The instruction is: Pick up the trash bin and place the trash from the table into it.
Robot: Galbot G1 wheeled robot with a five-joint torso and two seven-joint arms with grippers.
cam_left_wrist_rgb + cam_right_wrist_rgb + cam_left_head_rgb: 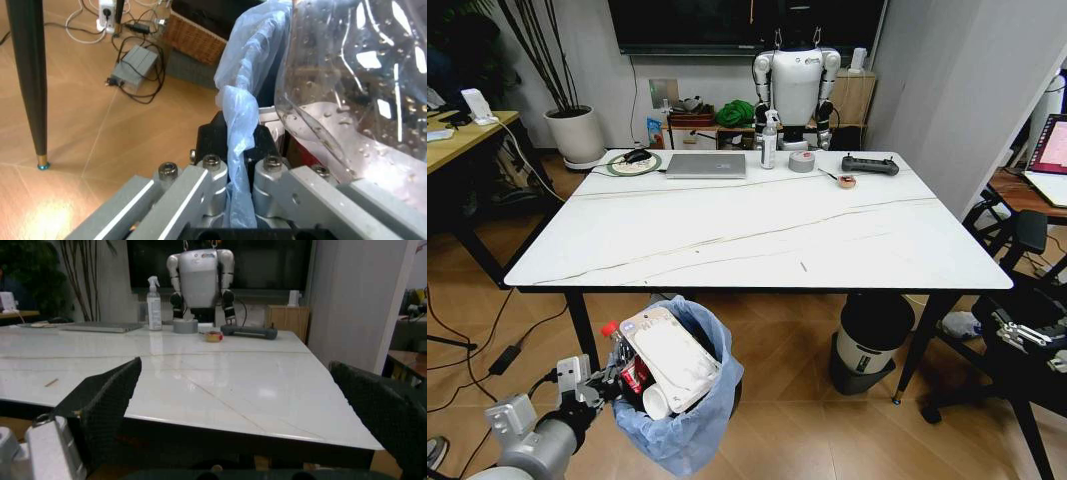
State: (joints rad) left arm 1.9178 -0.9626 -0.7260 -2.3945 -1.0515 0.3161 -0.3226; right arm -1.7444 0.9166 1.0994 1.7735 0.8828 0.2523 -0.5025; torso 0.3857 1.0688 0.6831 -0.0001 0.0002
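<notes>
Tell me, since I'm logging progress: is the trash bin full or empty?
Full: the trash bin brims with trash rising above its rim.

Along the far side sit a silver laptop point(706, 165), a spray bottle point(769, 140), a grey tape roll point(802, 161) and a black controller point(870, 165). A white humanoid figure point(796, 85) stands behind them. A potted plant point(575, 133) stands far left; a white-and-black cylinder point(871, 340) rests on the floor, right.
</notes>
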